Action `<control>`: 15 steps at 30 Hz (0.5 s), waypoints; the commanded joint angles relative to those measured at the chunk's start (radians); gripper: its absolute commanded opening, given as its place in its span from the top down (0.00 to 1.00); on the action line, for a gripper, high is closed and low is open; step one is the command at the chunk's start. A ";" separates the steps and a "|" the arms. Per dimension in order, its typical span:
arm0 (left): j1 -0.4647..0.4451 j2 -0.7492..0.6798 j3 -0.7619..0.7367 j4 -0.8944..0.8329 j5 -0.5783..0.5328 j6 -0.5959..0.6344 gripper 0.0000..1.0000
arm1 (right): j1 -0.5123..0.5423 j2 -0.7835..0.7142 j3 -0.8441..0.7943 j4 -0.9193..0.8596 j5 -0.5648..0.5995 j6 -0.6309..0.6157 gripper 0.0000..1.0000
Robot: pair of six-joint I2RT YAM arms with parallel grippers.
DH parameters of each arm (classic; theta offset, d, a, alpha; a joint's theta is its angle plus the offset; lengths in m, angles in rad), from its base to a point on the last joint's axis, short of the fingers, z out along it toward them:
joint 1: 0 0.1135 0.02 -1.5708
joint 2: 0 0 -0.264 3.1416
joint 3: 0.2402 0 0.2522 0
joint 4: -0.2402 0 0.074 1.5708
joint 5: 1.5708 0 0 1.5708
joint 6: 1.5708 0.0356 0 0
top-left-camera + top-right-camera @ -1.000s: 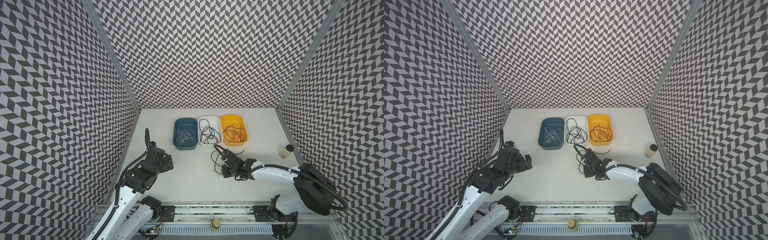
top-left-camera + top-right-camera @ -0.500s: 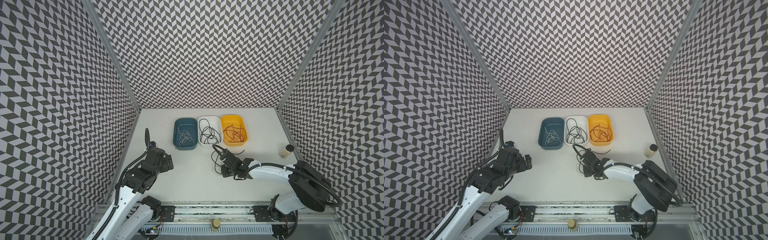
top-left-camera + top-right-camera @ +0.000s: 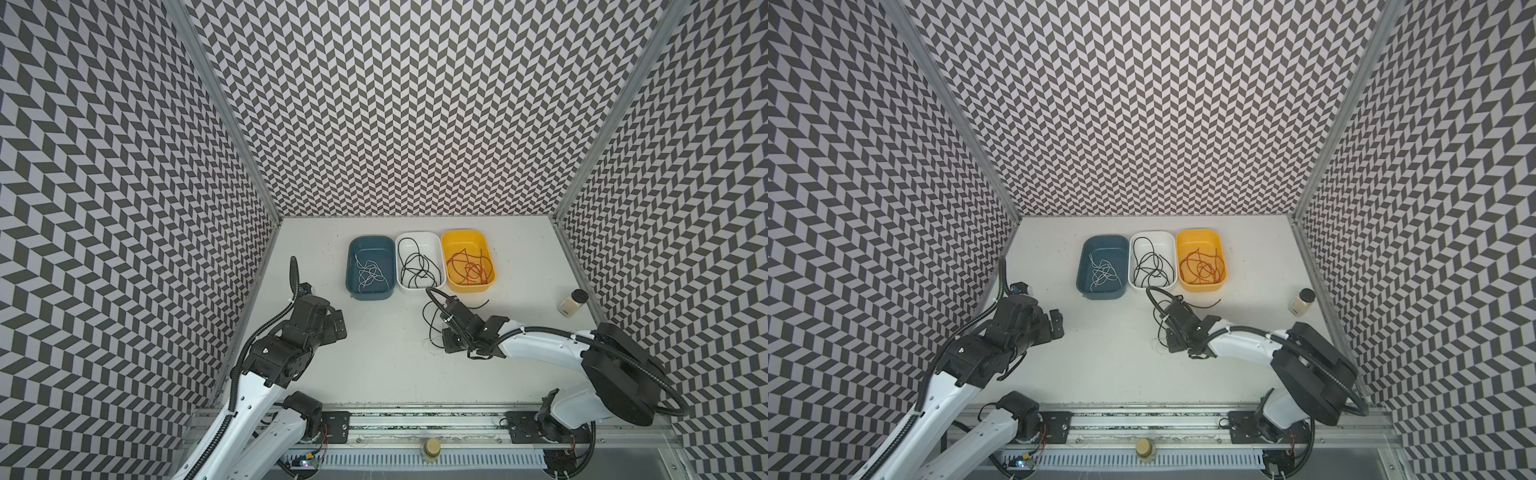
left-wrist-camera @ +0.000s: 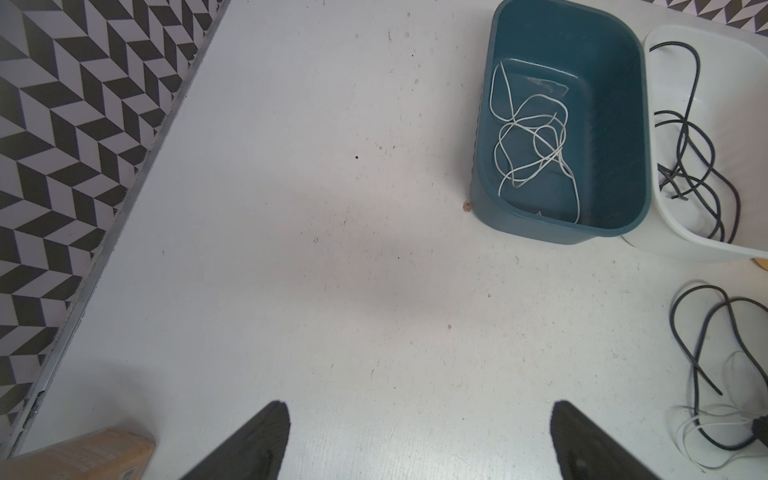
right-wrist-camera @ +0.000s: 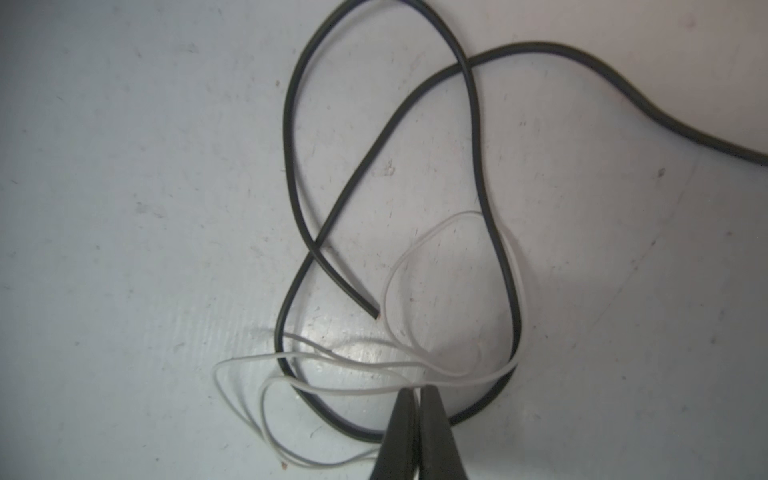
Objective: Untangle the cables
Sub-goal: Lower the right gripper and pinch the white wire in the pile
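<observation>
The right pincer sat closed on a strand of the white cable, whose loops crossed the black cable on the desk, mid-desk, just on the front-edge side of the white tray. The left pincer hung wide open near the left edge, over bare desk. Open desk lay toward the front edge. A jar stood by the right edge, well apart

Black cable off the view's edge; white cable partly behind right claw
</observation>
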 commanded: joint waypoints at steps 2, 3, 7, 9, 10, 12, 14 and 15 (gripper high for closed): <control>-0.003 -0.009 0.012 -0.006 -0.026 -0.002 0.00 | 0.006 -0.091 0.010 -0.034 0.041 0.020 0.96; -0.004 -0.009 0.013 -0.006 -0.025 -0.002 0.00 | 0.006 -0.112 0.011 -0.044 0.044 0.018 0.96; -0.003 -0.009 0.013 -0.006 -0.026 -0.002 0.00 | 0.006 -0.195 0.019 -0.081 0.057 0.018 0.97; -0.003 -0.009 0.012 -0.006 -0.026 -0.001 0.00 | 0.006 -0.235 0.028 -0.101 0.059 0.008 0.97; -0.005 -0.008 0.012 -0.007 -0.026 -0.002 0.00 | 0.007 -0.253 0.032 -0.110 0.060 0.006 0.98; -0.004 -0.010 0.013 -0.006 -0.026 -0.003 0.00 | 0.007 -0.287 0.039 -0.122 0.057 -0.002 0.98; -0.004 -0.009 0.012 -0.008 -0.026 -0.003 0.00 | 0.008 -0.326 0.048 -0.132 0.049 -0.010 0.98; -0.004 -0.010 0.012 -0.008 -0.027 -0.003 0.00 | 0.008 -0.343 0.057 -0.142 0.044 -0.013 0.98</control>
